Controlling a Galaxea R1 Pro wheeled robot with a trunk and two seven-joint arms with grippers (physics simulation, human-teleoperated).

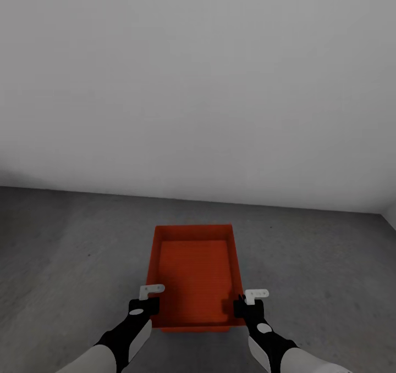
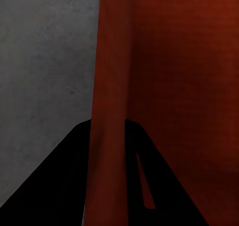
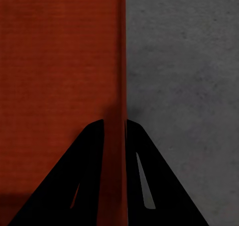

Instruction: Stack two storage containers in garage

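Lining up the storage container (image 1: 193, 274) over the other one on the concrete floor (image 1: 71, 252) near the grey wall (image 1: 198, 87) looks like the step in hand. The left tool (image 1: 145, 301) and right tool (image 1: 247, 301) each pinch a side wall. Both should release together only once its base rests flat.

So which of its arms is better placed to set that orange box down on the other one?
Neither alone: the left gripper pinches the storage container's left wall, the right gripper its right wall. Lowering it onto the other container probably needs both together.
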